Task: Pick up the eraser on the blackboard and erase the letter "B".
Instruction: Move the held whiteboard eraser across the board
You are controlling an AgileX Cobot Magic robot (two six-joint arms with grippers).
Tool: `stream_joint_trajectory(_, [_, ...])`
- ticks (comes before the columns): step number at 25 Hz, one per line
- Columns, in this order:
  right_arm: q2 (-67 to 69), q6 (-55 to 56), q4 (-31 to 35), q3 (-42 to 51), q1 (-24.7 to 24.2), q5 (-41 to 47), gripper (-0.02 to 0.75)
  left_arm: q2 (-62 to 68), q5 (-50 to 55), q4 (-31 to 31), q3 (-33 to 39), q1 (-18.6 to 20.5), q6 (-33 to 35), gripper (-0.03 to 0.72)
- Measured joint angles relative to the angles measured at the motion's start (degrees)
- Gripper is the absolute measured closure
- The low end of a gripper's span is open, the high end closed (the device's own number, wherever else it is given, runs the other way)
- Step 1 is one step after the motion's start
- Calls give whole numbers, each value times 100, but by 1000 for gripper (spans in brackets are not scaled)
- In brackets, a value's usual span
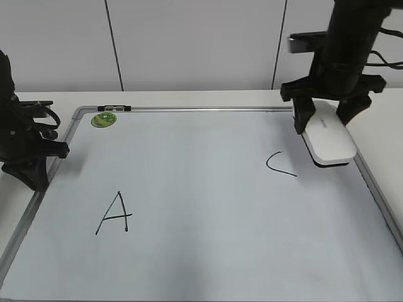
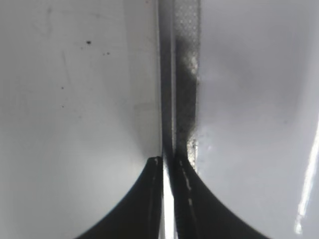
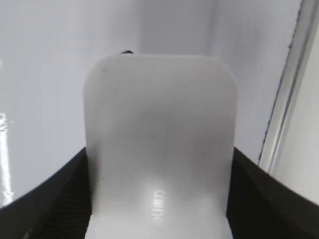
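Eraser (image 1: 329,136) nr "C" (image 1: 279,165), "A" (image 1: 114,213) far left

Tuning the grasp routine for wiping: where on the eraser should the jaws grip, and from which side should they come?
From above, across the two long sides of the eraser, near its back end. That is how the right gripper straddles it now. The flat parallel sides suit the jaws, and the underside stays free against the blackboard.
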Motion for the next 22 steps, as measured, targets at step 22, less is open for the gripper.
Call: stream_joint_trajectory(22, [-19, -692, 337, 1401, -1154, -407, 212, 0, 0, 0, 0, 0, 0, 662])
